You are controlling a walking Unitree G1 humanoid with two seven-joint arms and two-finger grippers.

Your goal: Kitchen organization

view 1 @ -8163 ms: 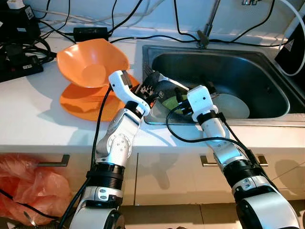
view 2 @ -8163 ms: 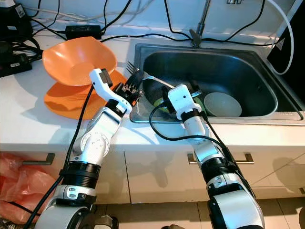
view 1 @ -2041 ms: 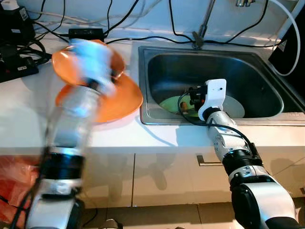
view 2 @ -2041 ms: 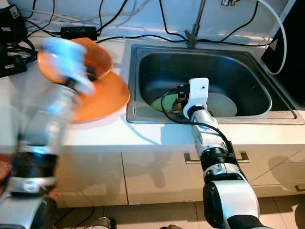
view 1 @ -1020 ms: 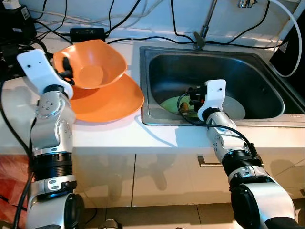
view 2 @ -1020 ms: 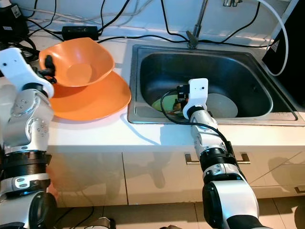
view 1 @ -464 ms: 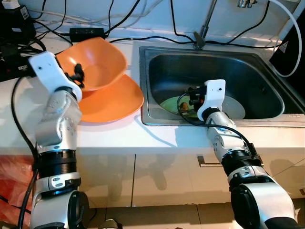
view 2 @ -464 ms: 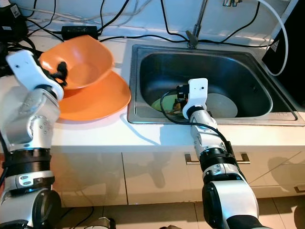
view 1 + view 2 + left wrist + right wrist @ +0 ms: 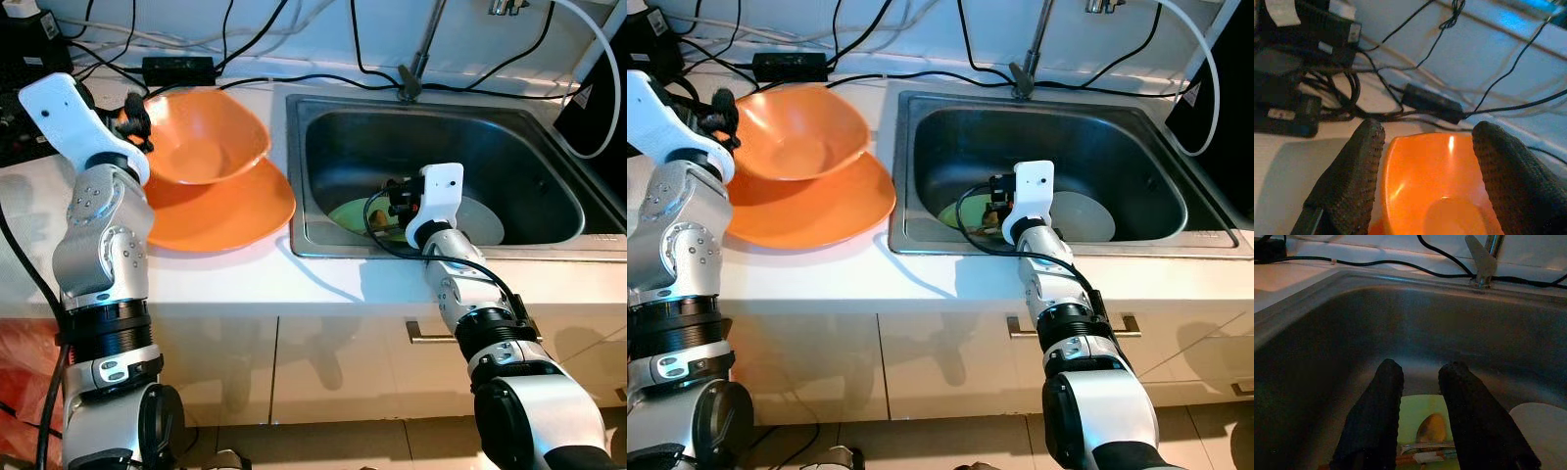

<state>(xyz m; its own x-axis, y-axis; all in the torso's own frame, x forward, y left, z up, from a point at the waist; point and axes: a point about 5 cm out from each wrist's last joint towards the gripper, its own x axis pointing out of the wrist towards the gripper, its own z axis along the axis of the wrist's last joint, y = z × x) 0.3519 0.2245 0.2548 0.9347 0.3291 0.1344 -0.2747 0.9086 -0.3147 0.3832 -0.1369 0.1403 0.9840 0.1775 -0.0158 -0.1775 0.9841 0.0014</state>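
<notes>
Orange bowl (image 9: 201, 137) sits tilted on top of an orange plate (image 9: 220, 211), both on the white table (image 9: 29, 245) just left of the sink (image 9: 549, 157). The left gripper (image 9: 1425, 161) is up at the bowl's far left rim, and in the left wrist view its fingers (image 9: 1354, 181) are spread wide with the bowl's rim between them, not pinched on it. Behind the bowl a black power brick (image 9: 1432, 103) lies among black cables (image 9: 245, 39) along the wall, with more dark boxes (image 9: 1288, 117) at the table's back left corner.

Over in the steel sink, the right gripper (image 9: 1420, 377) hangs low inside the basin, its fingers (image 9: 1376, 416) a narrow gap apart and holding nothing. Below the fingers lies a green plate (image 9: 1415, 413) with a small yellowish lump (image 9: 1430, 428) on it, and a white plate (image 9: 1083, 215) rests beside it on the sink floor. The tap (image 9: 1481, 259) stands at the back edge.
</notes>
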